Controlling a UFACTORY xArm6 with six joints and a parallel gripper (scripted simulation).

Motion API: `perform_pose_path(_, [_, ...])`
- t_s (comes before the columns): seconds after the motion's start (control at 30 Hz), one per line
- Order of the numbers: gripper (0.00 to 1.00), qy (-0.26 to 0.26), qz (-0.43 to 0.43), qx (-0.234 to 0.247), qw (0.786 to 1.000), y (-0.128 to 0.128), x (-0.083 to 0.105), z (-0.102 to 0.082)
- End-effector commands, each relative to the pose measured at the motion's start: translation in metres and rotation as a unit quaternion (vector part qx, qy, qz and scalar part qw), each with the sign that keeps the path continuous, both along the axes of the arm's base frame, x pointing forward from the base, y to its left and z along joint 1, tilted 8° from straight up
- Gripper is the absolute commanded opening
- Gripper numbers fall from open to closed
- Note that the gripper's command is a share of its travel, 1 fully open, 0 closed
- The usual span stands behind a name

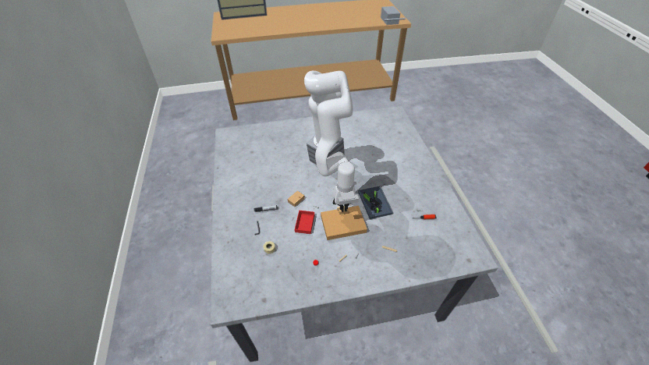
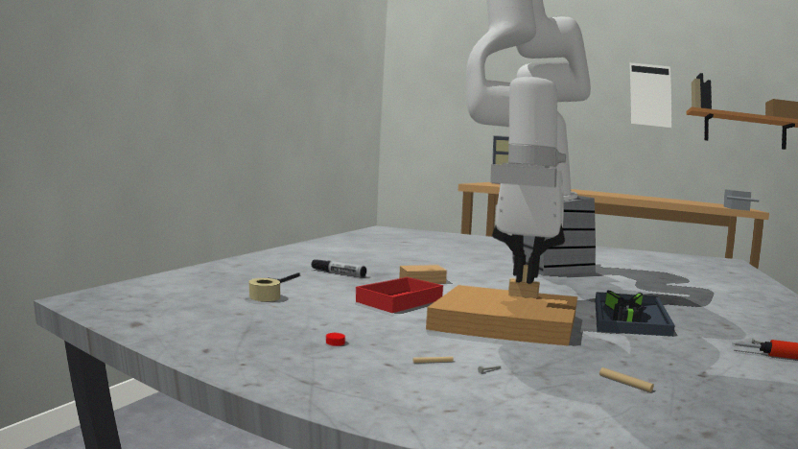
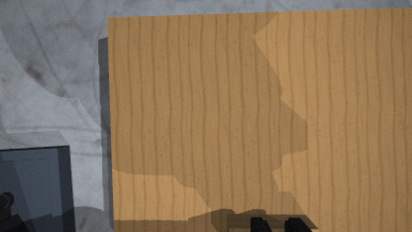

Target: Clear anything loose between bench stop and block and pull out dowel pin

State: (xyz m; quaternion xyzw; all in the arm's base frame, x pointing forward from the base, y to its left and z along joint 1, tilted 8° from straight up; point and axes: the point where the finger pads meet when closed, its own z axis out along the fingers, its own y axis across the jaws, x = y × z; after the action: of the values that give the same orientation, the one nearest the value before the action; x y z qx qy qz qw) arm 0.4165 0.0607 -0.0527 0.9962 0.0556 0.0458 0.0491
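Observation:
A wooden bench board (image 1: 338, 228) (image 2: 491, 315) (image 3: 188, 114) lies in the middle of the table. A small wooden block (image 2: 523, 290) sits on its far edge, and a short dowel pin (image 2: 525, 272) stands up from its top. My gripper (image 1: 343, 209) (image 2: 527, 276) (image 3: 277, 225) comes straight down over the block and is shut on the pin just above it. The green and black spring clamp (image 1: 374, 202) (image 2: 621, 304) lies in a dark tray (image 1: 384, 209) (image 2: 646, 327) (image 3: 30, 188) right of the board. I cannot make out the bench stop or anything loose beside the block.
A red tray (image 1: 304, 221) (image 2: 397, 294), a spare wood block (image 1: 296, 198) (image 2: 423, 272), a marker (image 1: 266, 208) (image 2: 339, 268), a tape roll (image 1: 269, 245) (image 2: 264, 289) and a hex key (image 1: 257, 228) lie left. A red cap (image 2: 335, 339), loose dowels (image 2: 433, 360) (image 2: 625, 379), a screw (image 2: 488, 368) and a screwdriver (image 1: 424, 216) (image 2: 772, 348) lie in front and right.

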Motion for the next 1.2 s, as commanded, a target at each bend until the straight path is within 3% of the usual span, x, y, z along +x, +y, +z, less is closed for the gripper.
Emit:
perform_pose_path(0.0, [0.00,-0.001,0.000,0.000,1.000,0.0003,0.0011,0.0009])
perform_pose_path(1.17, [0.00,-0.001,0.000,0.000,1.000,0.0007,0.0008,0.0049])
